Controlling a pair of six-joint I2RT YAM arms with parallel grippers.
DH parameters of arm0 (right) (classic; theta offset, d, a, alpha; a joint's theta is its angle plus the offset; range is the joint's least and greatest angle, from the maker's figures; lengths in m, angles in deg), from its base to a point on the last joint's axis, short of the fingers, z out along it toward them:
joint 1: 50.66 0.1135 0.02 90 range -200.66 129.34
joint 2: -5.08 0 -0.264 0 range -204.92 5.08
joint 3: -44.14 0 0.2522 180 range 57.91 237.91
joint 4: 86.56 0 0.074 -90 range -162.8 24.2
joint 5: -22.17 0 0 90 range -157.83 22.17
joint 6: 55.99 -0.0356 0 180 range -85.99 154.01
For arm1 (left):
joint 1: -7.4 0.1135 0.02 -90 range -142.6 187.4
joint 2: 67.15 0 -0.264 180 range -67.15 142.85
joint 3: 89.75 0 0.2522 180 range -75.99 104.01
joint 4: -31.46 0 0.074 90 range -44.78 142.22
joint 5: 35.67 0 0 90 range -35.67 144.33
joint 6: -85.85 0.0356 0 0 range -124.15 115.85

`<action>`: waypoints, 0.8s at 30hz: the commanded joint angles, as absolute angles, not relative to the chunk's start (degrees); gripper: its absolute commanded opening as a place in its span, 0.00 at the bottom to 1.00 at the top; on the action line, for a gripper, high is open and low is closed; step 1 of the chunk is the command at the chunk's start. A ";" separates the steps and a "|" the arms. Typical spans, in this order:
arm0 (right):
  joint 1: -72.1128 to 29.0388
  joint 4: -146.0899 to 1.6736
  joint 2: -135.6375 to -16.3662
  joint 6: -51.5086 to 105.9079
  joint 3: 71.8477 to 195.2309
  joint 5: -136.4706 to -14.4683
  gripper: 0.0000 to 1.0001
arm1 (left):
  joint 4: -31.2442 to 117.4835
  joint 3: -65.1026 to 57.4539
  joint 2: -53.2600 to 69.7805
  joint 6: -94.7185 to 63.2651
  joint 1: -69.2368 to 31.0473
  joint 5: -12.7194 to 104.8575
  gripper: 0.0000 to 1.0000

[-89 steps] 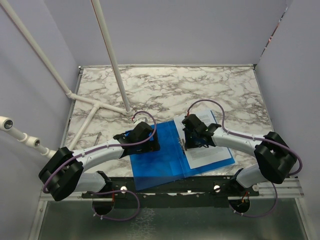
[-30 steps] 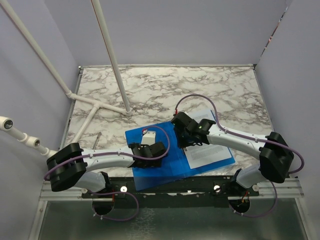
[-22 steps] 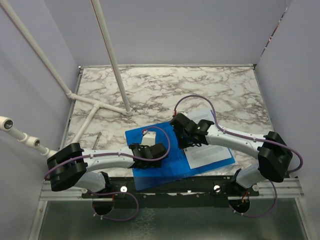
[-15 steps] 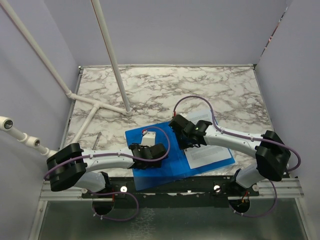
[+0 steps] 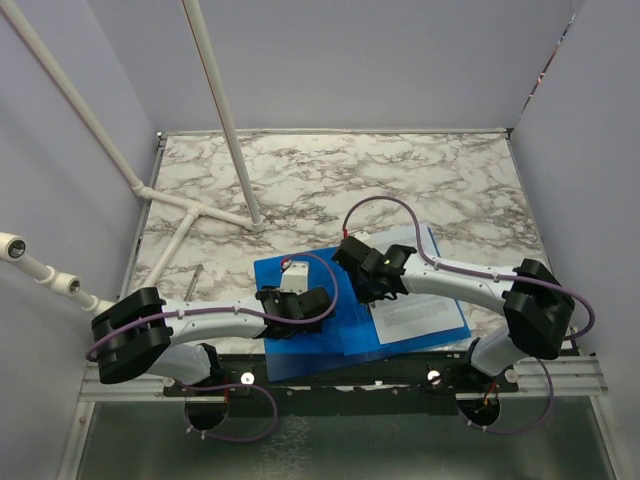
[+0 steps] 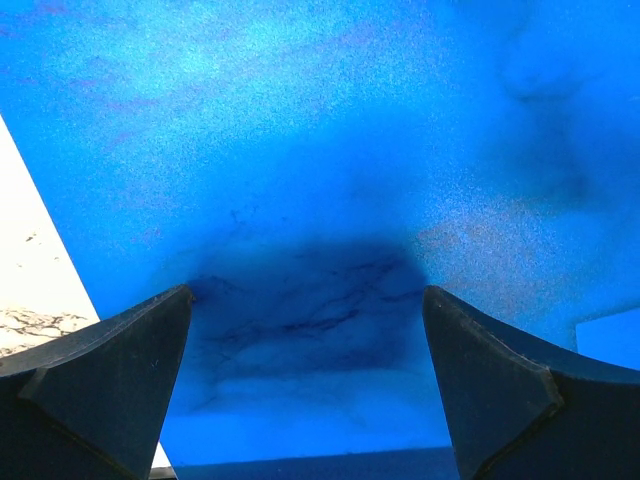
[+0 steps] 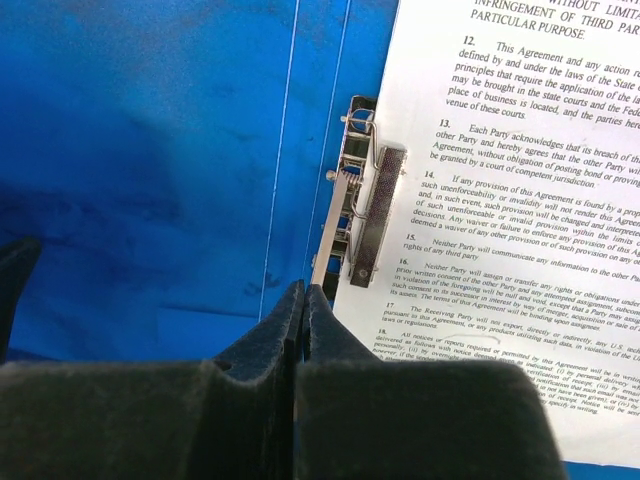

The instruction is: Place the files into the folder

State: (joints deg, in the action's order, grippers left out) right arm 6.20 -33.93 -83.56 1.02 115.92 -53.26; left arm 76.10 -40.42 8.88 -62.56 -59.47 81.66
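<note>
The blue folder lies open near the table's front edge. The files, white sheets of printed text, lie on its right half under the metal clip. My left gripper is open and empty, low over the left cover, with a finger at each side of the view. My right gripper is shut and empty, and its tip is at the near end of the clip's lever by the spine. The files fill the right of that view and the blue cover the left.
The marble table stretches behind the folder. A white pipe frame stands at the back left, with a pole rising from it. Purple walls close in both sides. A strip of table shows beside the folder's left edge.
My left gripper moved a little nearer over the left cover. My right gripper crept left along the clip toward the spine.
</note>
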 commanded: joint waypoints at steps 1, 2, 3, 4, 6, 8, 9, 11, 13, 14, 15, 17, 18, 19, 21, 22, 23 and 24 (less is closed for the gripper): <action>7.36 -30.47 -85.17 0.12 114.31 -51.44 0.00 | 75.12 -44.23 10.11 -67.15 -59.64 78.44 0.99; 7.47 -30.40 -85.26 0.02 114.08 -51.33 0.00 | 75.04 -44.45 9.85 -67.45 -59.61 78.49 0.99; 7.56 -30.36 -85.34 -0.14 113.85 -51.34 0.00 | 75.02 -44.60 9.51 -67.69 -59.60 78.57 0.99; 7.67 -30.28 -85.36 -0.26 113.62 -51.34 0.00 | 74.95 -44.76 9.23 -68.02 -59.62 78.66 0.99; 7.86 -30.18 -85.28 -0.47 113.08 -51.25 0.00 | 74.86 -45.02 8.81 -68.49 -59.60 78.68 0.99; 8.02 -30.30 -85.11 -0.81 112.57 -51.35 0.00 | 74.72 -45.14 8.71 -68.90 -59.63 78.68 0.99; 8.09 -30.41 -85.02 -0.98 112.23 -51.37 0.00 | 74.56 -45.22 8.69 -69.00 -59.59 78.60 0.99; 8.22 -30.81 -84.84 -1.21 111.57 -51.69 0.00 | 74.45 -45.23 8.77 -69.22 -59.65 78.50 0.99; 8.39 -31.11 -84.83 -1.54 110.85 -51.86 0.00 | 74.34 -45.23 8.79 -69.34 -59.59 78.37 0.99; 8.40 -31.21 -84.91 -1.70 110.48 -51.81 0.00 | 74.32 -45.24 8.77 -69.36 -59.63 78.33 0.99; 8.48 -31.41 -84.99 -1.86 110.08 -51.83 0.00 | 74.23 -45.23 8.67 -69.36 -59.62 78.35 0.99; 8.55 -31.81 -85.21 -2.16 108.87 -51.81 0.00 | 74.23 -45.23 8.70 -69.45 -59.63 78.40 0.99; 8.57 -31.92 -85.39 -2.38 108.46 -51.71 0.00 | 74.23 -45.25 8.66 -69.45 -59.64 78.41 0.99; 8.62 -32.00 -85.63 -2.59 108.18 -51.60 0.00 | 74.25 -45.19 8.69 -69.53 -59.62 78.41 0.99; 8.74 -32.39 -85.94 -3.00 107.40 -51.65 0.00 | 74.23 -45.23 8.63 -69.60 -59.63 78.33 0.99; 8.75 -32.68 -86.09 -3.19 106.99 -51.73 0.00 | 74.23 -45.23 8.53 -69.68 -59.60 78.36 0.99; 8.75 -32.88 -86.19 -3.39 106.61 -51.89 0.00 | 74.23 -45.28 8.46 -69.75 -59.65 78.33 0.99; 8.83 -33.24 -86.35 -3.61 106.26 -51.98 0.01 | 74.27 -45.31 8.32 -69.80 -59.64 78.22 0.99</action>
